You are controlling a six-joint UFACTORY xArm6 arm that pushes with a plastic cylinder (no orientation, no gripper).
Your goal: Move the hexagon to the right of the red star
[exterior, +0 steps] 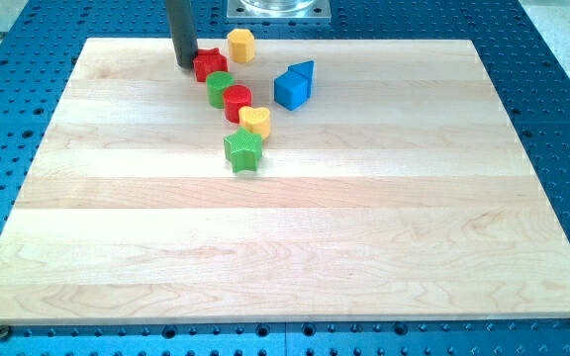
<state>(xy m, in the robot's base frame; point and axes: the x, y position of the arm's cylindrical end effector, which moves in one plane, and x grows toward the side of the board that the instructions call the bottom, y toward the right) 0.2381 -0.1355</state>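
The yellow hexagon [240, 44] stands near the board's top edge, just right of and a little above the red star [209, 64]. My tip [185, 64] rests on the board at the red star's left side, touching or nearly touching it. Below the star runs a slanting line of blocks: a green round block [220, 88], a red round block [237, 102], a yellow heart [254, 121] and a green star [243, 150].
A blue cube [291, 90] with a blue triangular block [304, 70] behind it sits to the right of the line. The wooden board [285, 247] lies on a blue perforated table. A metal mount [278, 9] is at the view's top.
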